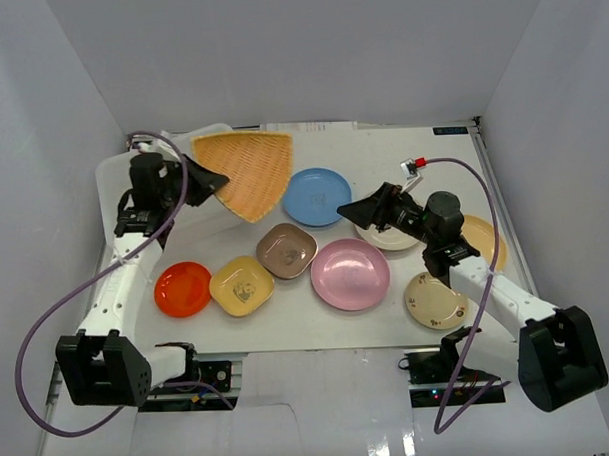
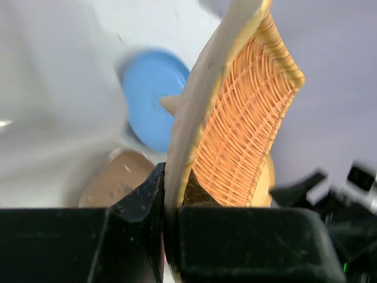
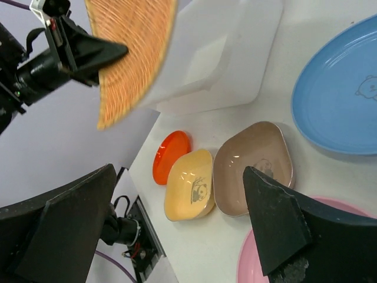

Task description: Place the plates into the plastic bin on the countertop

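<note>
Holding: left gripper (image 1: pixel 211 179), jaws clamped on woven plate (image 1: pixel 247 170), tilted, raised at the bin's right end.
Bin (image 3: pixel 235 53): far left on countertop (image 1: pixel 382 150).
Right gripper (image 1: pixel 346 208): jaws apart, gripping nothing, between blue plate (image 1: pixel 316 196) and cream plate (image 1: pixel 390 237).
Near row, left to right: red plate (image 1: pixel 183 289), yellow plate (image 1: pixel 241 285), brown plate (image 1: pixel 286 251), pink plate (image 1: pixel 350 273), beige plate (image 1: pixel 435 300).
Right edge: tan plate (image 1: pixel 484 237), partly under right arm.

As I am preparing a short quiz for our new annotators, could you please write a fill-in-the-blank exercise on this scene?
1. The woven plate is gripped by the ____ end effector.
2. The right end effector is ____ and holds nothing.
3. The plate lying next to the red plate is the ____ one.

Missing words: left; open; yellow.
</note>
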You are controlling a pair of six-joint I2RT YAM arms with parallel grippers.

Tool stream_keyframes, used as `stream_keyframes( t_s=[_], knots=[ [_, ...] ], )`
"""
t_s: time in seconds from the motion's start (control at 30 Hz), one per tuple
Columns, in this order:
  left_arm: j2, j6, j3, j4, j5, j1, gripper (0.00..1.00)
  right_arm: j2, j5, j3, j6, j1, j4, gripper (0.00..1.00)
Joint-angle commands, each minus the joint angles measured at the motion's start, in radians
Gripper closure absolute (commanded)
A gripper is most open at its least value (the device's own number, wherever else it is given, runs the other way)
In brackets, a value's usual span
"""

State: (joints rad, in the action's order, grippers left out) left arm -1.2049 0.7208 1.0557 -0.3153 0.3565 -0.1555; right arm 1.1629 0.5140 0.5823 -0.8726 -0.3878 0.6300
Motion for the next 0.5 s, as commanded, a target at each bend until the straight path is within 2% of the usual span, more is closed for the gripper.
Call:
stream_keyframes(
  t_s=[0.0,0.13,0.27,0.47],
  knots=[
    [0.01,0.086,0.046,0.093,0.059,0.201,1.0,-0.086,-0.038,-0.028,0.138,-0.003,-0.125,0.05],
    [-0.056,0.123,0.009,0.107,0.041,0.359,1.0,-0.144,-0.06,-0.052,0.202,-0.005,-0.199,0.07],
    [-0.114,0.129,-0.034,0.133,0.036,0.437,1.0,-0.166,-0.063,-0.059,0.257,-0.003,-0.268,0.1],
    [-0.258,0.062,0.061,0.101,-0.043,0.453,1.0,-0.166,-0.025,-0.098,0.28,-0.005,-0.263,0.11]
  ],
)
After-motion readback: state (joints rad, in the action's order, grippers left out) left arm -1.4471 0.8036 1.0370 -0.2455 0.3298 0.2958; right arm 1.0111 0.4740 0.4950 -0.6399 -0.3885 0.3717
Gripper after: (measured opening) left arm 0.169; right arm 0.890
